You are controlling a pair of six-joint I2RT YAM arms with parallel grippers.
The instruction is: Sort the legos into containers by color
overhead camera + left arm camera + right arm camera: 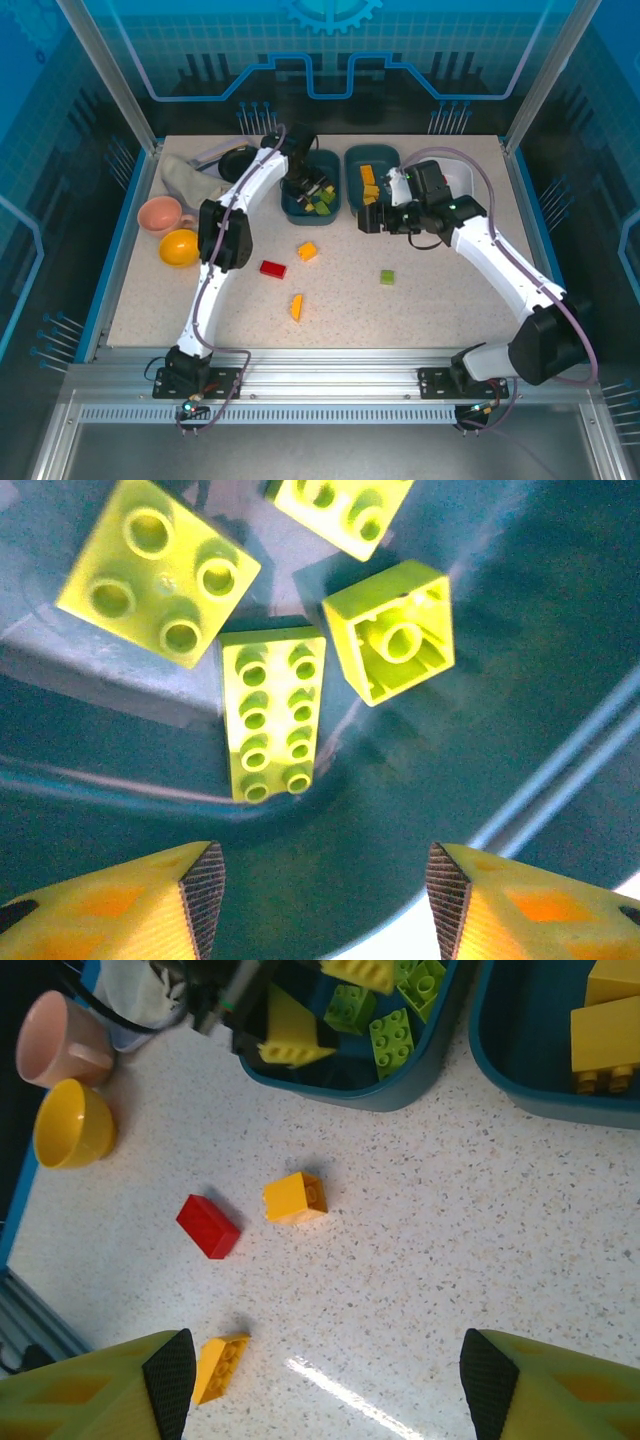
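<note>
Upper middle of the top view: left gripper (318, 190), inside the left teal tub (330, 157). Hangs released, fingers (200, 900) spread wide at the bottom of the left wrist view, gripping nothing. Above them in that frame, on the tub floor, four light green legos: an oblong brick (270, 715) at centre, a square brick (158, 572) upper left, an upturned brick (395, 645) right of centre showing its hollow underside, and a fourth brick (340, 510) cut by the top edge.

Right of centre in the top view: right gripper (370, 220), over the table (440, 290), just below the right teal tub (372, 150). Likewise released, with nothing between its yellow fingers (170, 1380). Inside that tub, orange-yellow legos (370, 178). To its right, partly behind the right arm, the white tub (462, 180).

Loose on the table, mid-frame: a red lego (272, 268), an orange-yellow lego (307, 251) just beside it, an orange lego (296, 307) lower down, and a green lego (387, 277) well apart to the right.

At the left edge, touching: pink bowl (160, 213) and yellow bowl (179, 247).
</note>
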